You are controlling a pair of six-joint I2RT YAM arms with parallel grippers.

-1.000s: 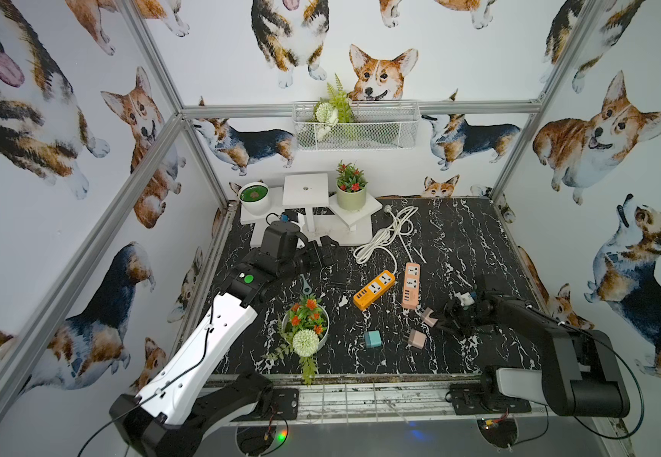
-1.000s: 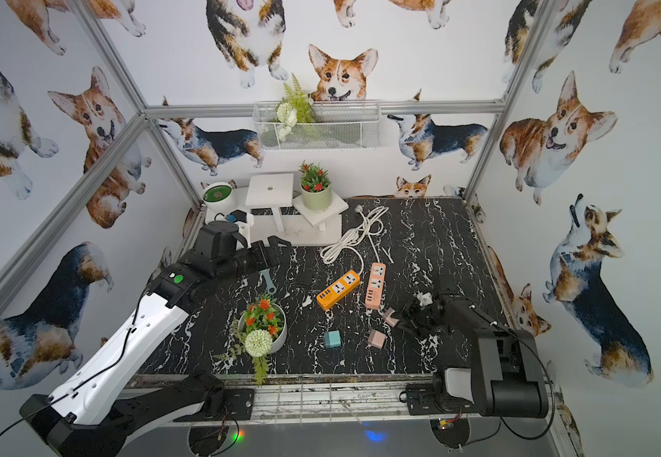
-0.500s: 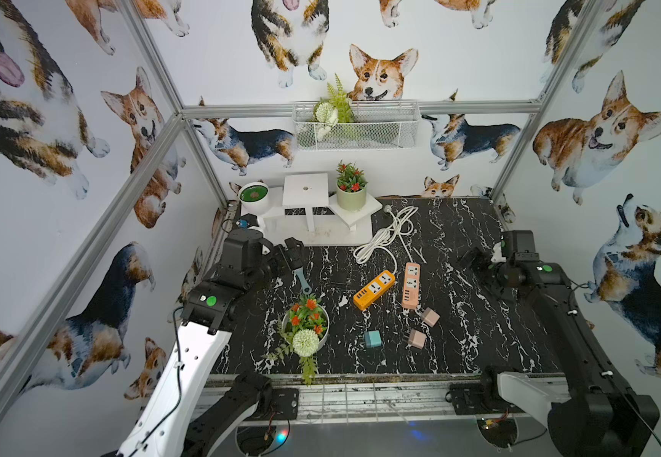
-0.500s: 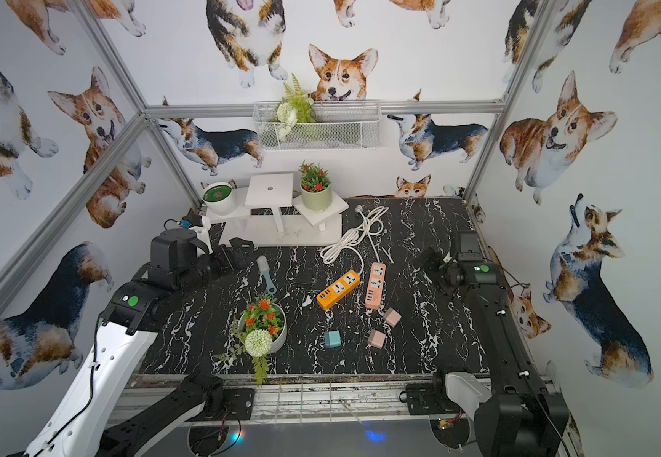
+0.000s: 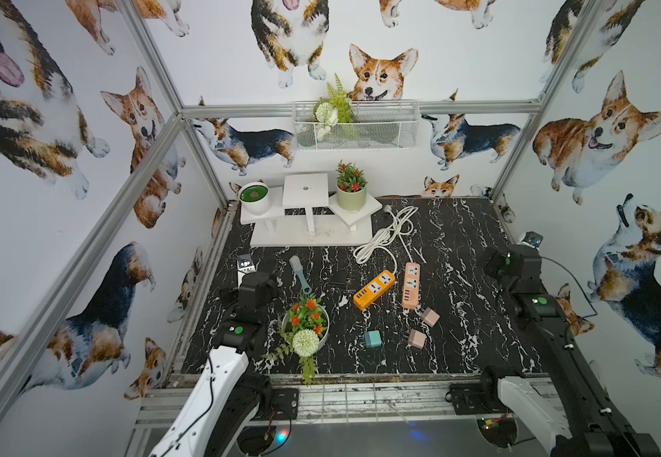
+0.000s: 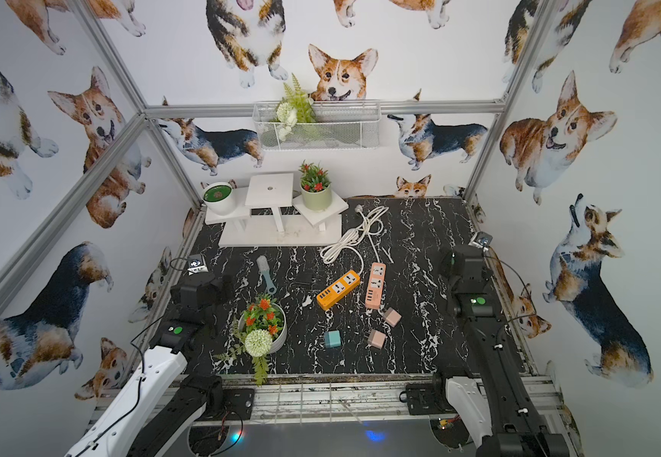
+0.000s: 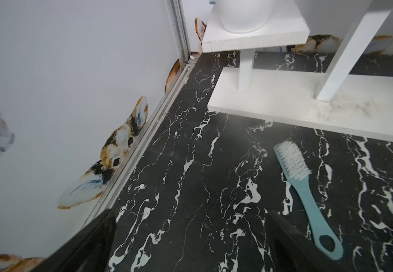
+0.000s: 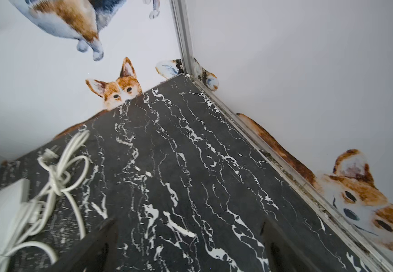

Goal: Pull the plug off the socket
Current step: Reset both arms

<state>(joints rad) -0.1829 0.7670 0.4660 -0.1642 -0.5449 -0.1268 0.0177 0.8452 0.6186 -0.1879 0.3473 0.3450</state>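
Observation:
The pink socket strip [image 5: 411, 285] and an orange strip [image 5: 374, 289] lie mid-table in both top views, with nothing plugged into either. A pink plug [image 5: 429, 316] lies loose just off the pink strip's near end. Another pink plug [image 5: 417, 338] and a teal one [image 5: 372, 339] lie nearer the front. My left gripper [image 7: 195, 240] is open over bare marble near the left wall. My right gripper [image 8: 190, 242] is also open and holds nothing, near the right wall and far from the plugs. The right arm [image 5: 518, 269] stands beside that wall.
A flower pot [image 5: 307, 320] stands front left beside my left arm [image 5: 241, 316]. A blue brush [image 7: 303, 188] lies close to the left gripper. A white stand [image 5: 309, 213] with pots is at the back, and a coiled white cord [image 8: 56, 179] lies behind the strips.
My right gripper has opened, left the pink plug on the table and pulled back to the right wall. My left arm has drawn back from the table's middle to the front left.

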